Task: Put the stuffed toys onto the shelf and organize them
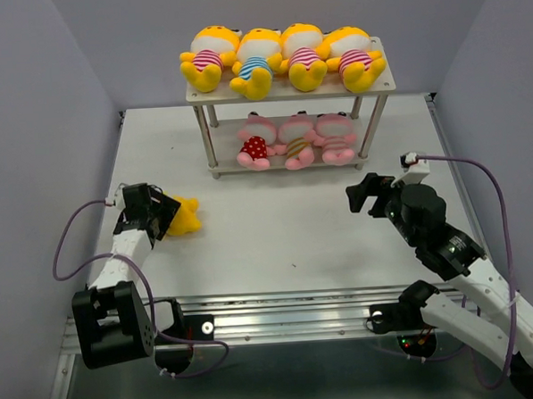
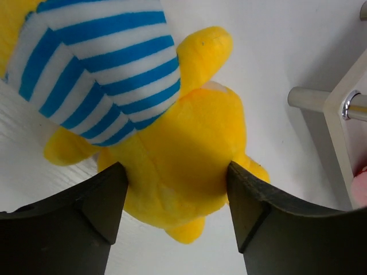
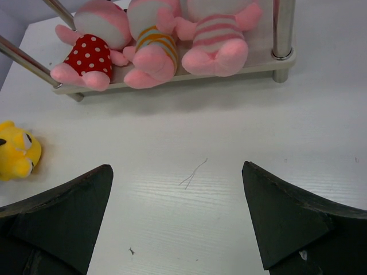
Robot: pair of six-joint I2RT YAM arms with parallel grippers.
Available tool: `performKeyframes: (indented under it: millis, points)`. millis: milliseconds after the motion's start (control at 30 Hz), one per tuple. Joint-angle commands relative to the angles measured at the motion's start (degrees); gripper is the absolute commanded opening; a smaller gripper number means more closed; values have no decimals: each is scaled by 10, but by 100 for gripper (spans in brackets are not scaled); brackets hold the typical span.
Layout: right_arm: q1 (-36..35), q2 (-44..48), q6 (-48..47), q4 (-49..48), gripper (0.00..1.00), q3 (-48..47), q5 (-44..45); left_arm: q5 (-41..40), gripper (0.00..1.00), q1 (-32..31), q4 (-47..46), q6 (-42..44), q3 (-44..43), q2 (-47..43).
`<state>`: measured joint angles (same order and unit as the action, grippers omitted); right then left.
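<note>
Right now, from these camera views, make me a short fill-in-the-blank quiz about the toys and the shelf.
The shelf carries ___ yellow toys on its top board.
The three toys on its lower board have ___ bodies.
The toy on the table, between the left gripper's fingers, wears a white and ___ striped shirt.
The right gripper stands open and holds ___.
Missing words: four; pink; blue; nothing.

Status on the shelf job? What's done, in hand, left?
Done: four yellow toys lie on the top tier of the shelf, three pink toys on the lower one.
In hand: the left gripper has its fingers against both sides of the last yellow toy, which lies on the table.
Left: lift and shelve it, probably on the lower tier.
The right gripper is open and empty.
</note>
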<state>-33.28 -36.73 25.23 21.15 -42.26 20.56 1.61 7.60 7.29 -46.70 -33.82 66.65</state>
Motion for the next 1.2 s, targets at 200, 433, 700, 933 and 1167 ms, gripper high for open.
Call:
performKeyframes:
  millis: [200,433,700,933,1167]
  points:
    - [2,-6,-47,-44,100,5,-89,57,0,-6,-30,30,7,-5]
    - [2,-22,-134,-183,100,51,-374,248,0,-69,-33,70,13,-92]
    - [-6,-91,-324,-197,100,35,-613,449,0,-256,-53,69,-20,-155]
    - [-57,-107,-592,-99,100,-13,-630,485,0,-306,35,13,-40,-152]
    - [-145,-243,-781,42,100,-113,-645,459,0,-324,115,10,-80,-137]
